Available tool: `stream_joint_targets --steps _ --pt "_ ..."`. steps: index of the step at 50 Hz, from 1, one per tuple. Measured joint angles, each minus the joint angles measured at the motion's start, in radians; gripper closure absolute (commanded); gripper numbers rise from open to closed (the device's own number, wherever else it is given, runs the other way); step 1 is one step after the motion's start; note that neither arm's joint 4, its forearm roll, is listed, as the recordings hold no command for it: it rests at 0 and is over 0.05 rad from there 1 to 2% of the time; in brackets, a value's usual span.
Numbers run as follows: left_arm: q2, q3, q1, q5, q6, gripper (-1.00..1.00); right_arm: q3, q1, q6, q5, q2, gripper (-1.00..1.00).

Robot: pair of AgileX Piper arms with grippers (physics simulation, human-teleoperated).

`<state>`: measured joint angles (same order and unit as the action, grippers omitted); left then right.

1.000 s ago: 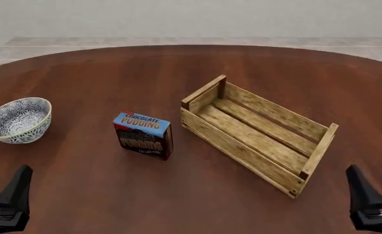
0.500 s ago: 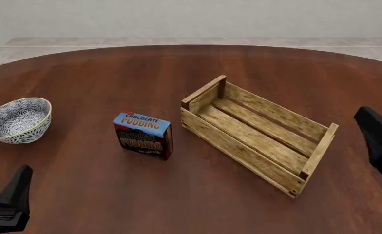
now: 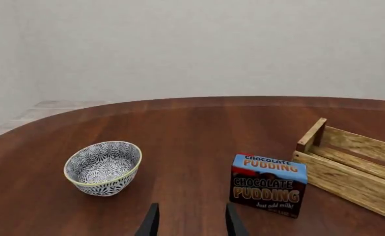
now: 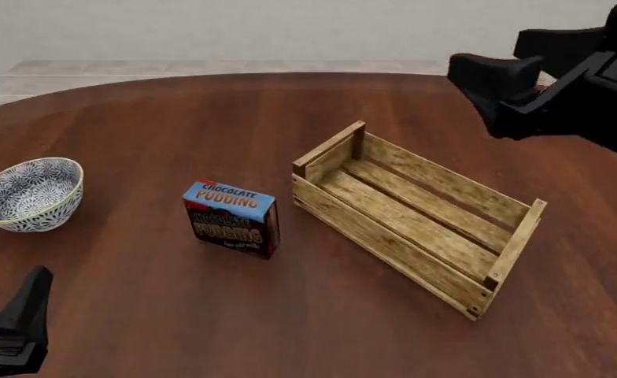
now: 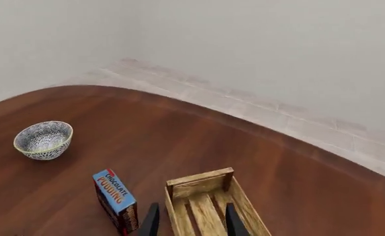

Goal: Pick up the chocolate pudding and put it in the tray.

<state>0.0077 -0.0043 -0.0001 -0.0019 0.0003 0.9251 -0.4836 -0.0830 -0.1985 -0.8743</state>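
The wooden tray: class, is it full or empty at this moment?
Empty. The tray's bare slatted floor shows from end to end, and the chocolate pudding stands upright on the table beside it.

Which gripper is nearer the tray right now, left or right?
Right. The right gripper is raised above the table on the near right side, with the tray ahead of it. The left gripper sits low at the near left edge, with the chocolate pudding between it and the tray.

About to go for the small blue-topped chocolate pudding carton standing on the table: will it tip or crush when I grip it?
The blue-topped chocolate pudding carton stands upright on a narrow base, so a sideways nudge would probably topple it. It looks like thin cardboard: likely light, and it may dent under a hard squeeze. Its flat faces should give parallel fingers a fair hold.
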Motion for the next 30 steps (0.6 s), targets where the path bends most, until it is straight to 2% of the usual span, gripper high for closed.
stream_joint_targets --steps 20,30 --pt "0.0 0.0 0.0 0.0 0.0 -1.0 0.314 -0.145 -0.009 -0.057 -0.378 -1.0" --pt "0.0 0.0 0.0 0.0 0.0 -1.0 0.43 -0.196 -0.014 -0.09 -0.533 -1.0"
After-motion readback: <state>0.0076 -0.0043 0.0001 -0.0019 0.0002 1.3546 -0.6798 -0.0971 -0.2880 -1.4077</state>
